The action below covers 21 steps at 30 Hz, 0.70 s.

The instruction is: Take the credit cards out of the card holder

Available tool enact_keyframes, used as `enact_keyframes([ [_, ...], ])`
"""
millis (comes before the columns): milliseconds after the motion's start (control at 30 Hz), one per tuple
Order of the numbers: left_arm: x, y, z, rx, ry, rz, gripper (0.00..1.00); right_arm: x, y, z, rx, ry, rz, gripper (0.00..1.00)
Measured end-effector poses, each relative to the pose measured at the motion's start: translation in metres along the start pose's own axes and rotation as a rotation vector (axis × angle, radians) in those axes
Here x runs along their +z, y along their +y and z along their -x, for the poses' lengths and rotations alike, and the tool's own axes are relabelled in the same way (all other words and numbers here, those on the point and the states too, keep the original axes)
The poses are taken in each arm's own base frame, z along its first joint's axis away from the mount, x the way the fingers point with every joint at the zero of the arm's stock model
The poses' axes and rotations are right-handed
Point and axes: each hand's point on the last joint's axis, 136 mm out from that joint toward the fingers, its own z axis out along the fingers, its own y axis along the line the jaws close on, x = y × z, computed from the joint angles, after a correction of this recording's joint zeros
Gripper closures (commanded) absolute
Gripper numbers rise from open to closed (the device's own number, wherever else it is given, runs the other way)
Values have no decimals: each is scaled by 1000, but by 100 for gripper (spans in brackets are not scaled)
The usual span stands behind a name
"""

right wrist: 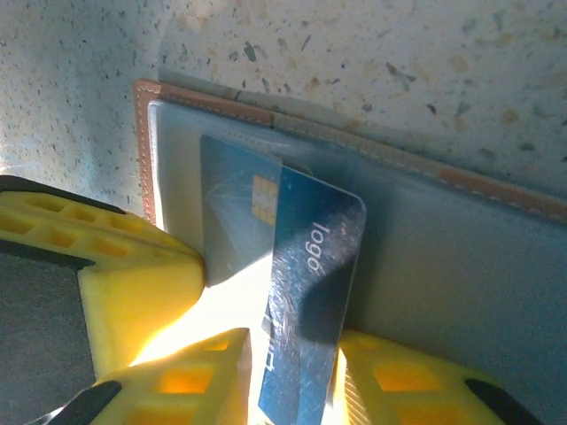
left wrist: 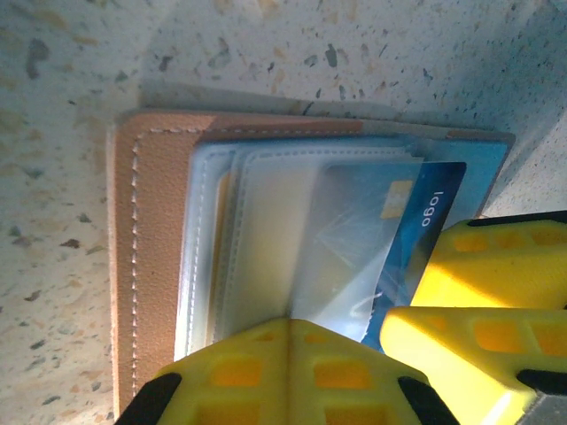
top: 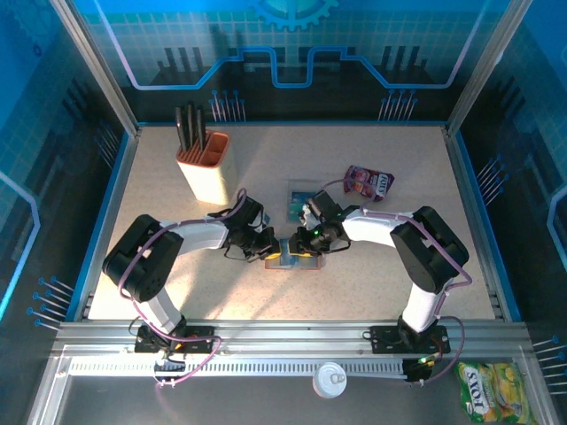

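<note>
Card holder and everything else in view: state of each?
card holder: open, lying flat
blue card: partly out of its pocket
left tool: shut, tips over card holder
right tool: closing on blue card
knife block: upright
snack pouch: lying flat
</note>
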Motion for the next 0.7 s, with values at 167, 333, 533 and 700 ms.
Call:
enact_keyframes([
  [167,0,0,0,0,0,0,98,0,2,1,2,-2,10,75],
  [333,0,0,0,0,0,0,98,-1,2,0,3,-3,9,79],
  [533,0,0,0,0,0,-1,98,-6,0,1,9,-13,11,81],
  [700,0,0,0,1,0,0,98,-12,-3,2,15,-25,12,81],
])
